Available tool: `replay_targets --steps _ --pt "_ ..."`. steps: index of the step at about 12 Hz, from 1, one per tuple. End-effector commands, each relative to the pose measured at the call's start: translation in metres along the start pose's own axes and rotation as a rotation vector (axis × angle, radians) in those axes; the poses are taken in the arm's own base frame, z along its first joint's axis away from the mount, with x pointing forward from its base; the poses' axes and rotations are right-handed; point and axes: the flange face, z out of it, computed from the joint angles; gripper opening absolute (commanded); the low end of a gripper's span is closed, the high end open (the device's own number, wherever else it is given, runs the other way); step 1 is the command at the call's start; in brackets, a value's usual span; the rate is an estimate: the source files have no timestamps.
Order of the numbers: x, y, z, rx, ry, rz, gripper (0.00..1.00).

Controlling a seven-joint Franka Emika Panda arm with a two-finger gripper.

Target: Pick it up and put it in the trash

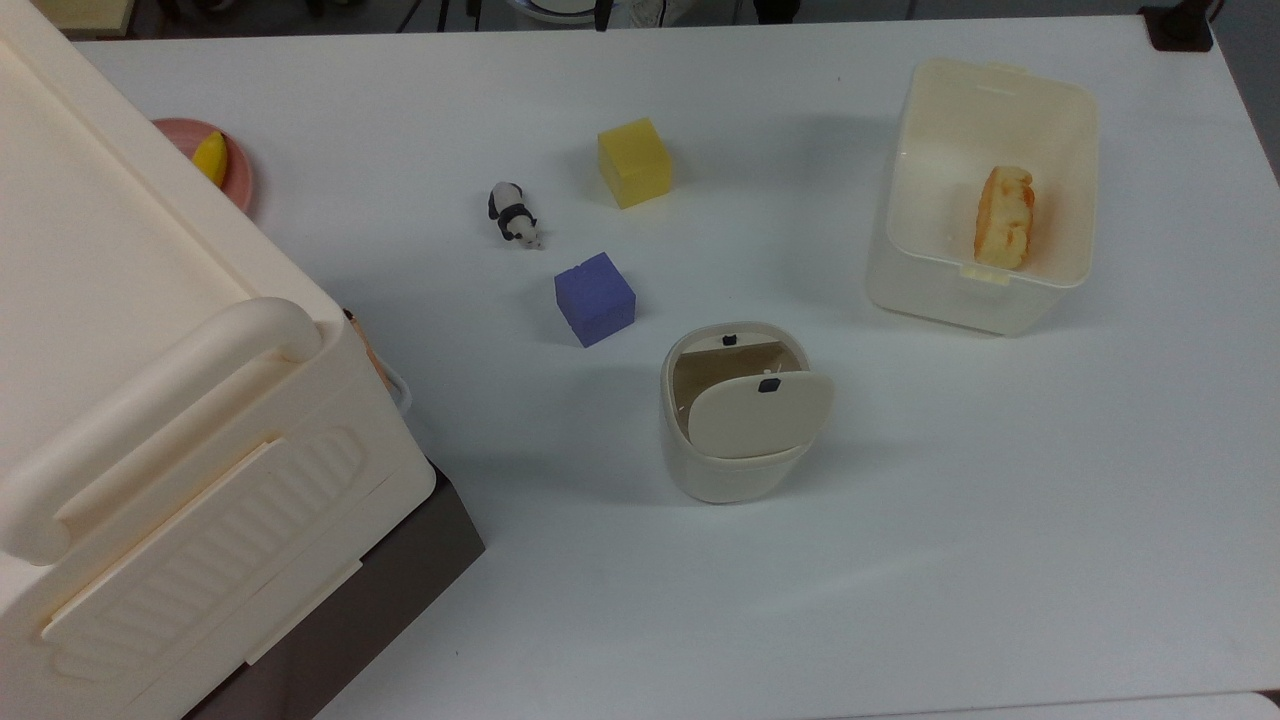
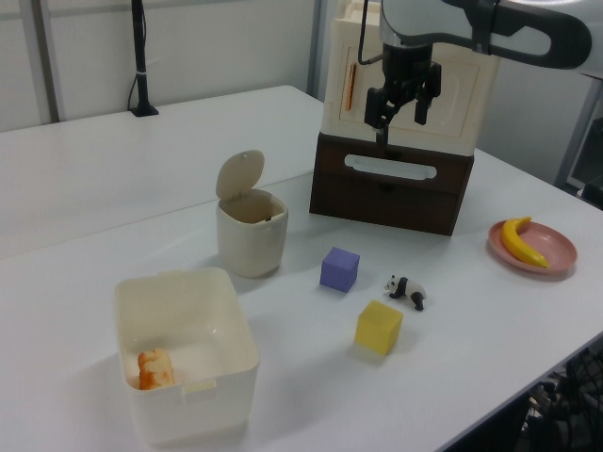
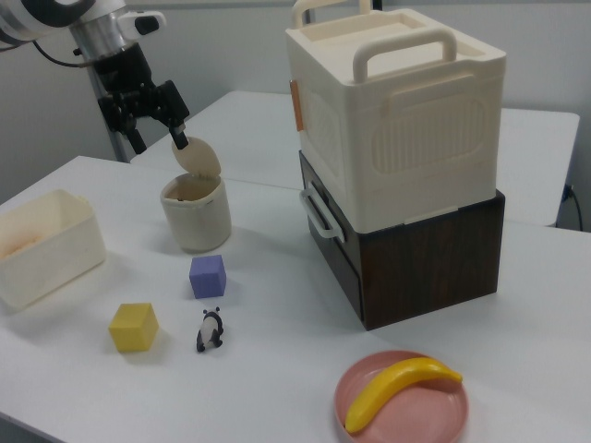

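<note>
The trash [image 1: 742,470] is a small cream bin near the middle of the white table, its flap lid [image 1: 760,412] tilted up and its mouth open. It also shows as the trash [image 2: 251,235] in the left view and the trash [image 3: 197,220] in the right view. The crumpled tissue wad is out of view. My gripper [image 2: 398,111] hangs high over the table, open, with nothing between its fingers. In the right view my gripper [image 3: 155,131] sits above and to the left of the bin.
A yellow cube [image 1: 634,162], a purple cube [image 1: 594,298] and a panda figurine [image 1: 514,214] lie behind the bin in the top view. An open cream tub [image 1: 1000,72] holds an orange food item. A large cream box [image 1: 150,400] stands on a brown drawer unit. A pink plate [image 1: 238,178] holds a banana.
</note>
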Motion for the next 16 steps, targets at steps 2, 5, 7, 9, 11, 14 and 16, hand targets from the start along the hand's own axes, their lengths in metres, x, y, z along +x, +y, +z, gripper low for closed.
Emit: replay_targets --steps 2,5,7,9,11,14,16 --pt "-0.008 0.002 -0.001 0.026 0.025 0.004 1.0" --pt "-0.008 0.002 0.0 0.026 0.025 -0.002 1.0" --pt "-0.006 -0.005 -0.001 0.083 0.034 -0.02 1.0" --pt "-0.006 -0.013 -0.003 0.105 0.038 -0.03 1.0" --pt "-0.005 -0.017 0.001 0.108 0.032 -0.037 1.0" --pt "-0.004 -0.019 0.003 0.11 0.028 -0.041 1.0" --pt "-0.004 -0.019 0.003 0.11 0.026 -0.041 1.0"
